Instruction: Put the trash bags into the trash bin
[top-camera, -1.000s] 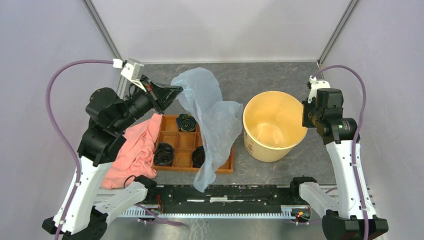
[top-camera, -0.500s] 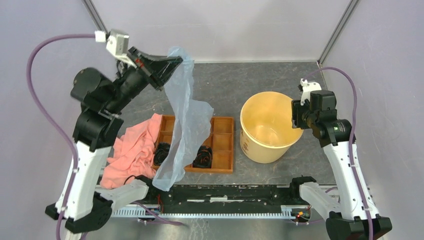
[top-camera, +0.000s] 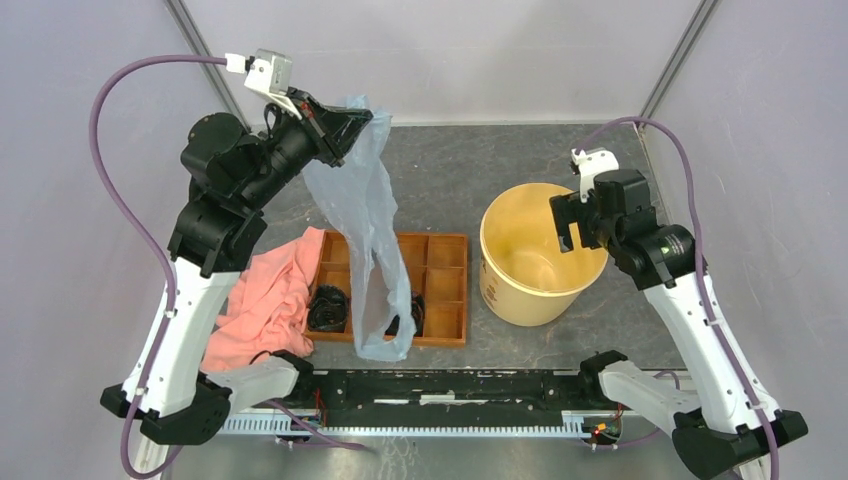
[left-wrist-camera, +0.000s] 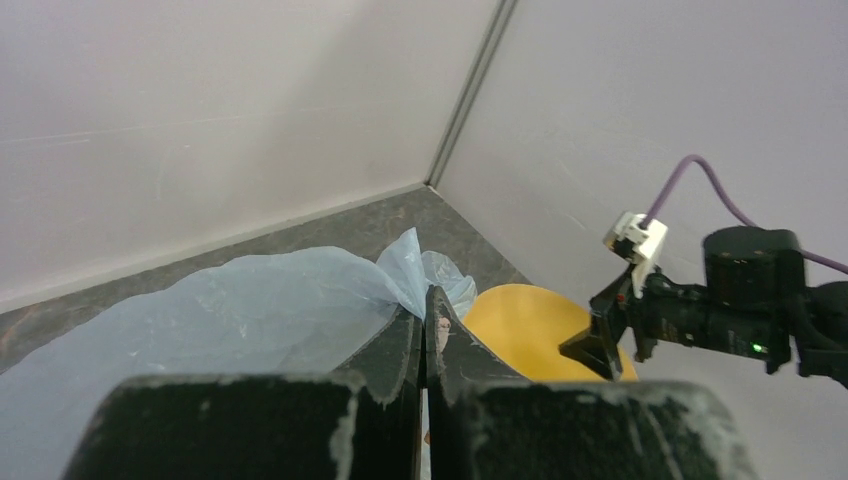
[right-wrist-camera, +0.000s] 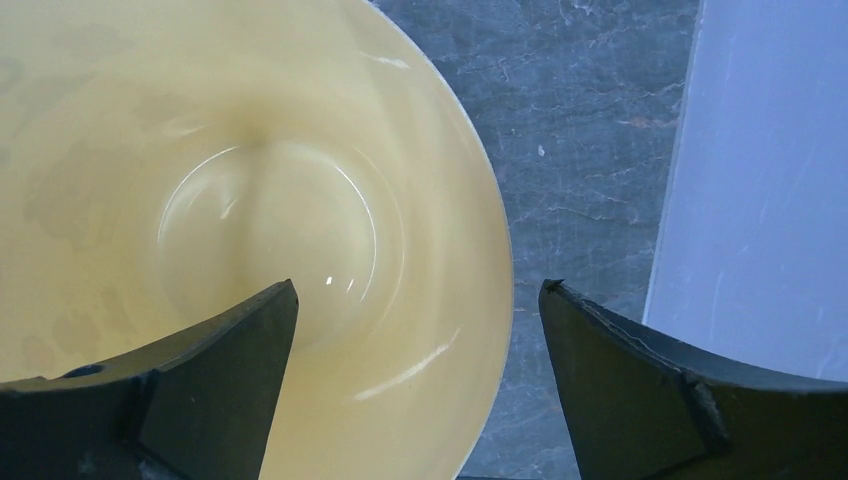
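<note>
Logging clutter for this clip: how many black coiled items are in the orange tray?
2 visible: a left coil at the tray's left end, and a middle coil near its front centre, partly behind the hanging trash bag. The bag covers other compartments, so more may be hidden.

Overhead camera looks down; both wrist cameras see the trash bin (top-camera: 520, 228).
</note>
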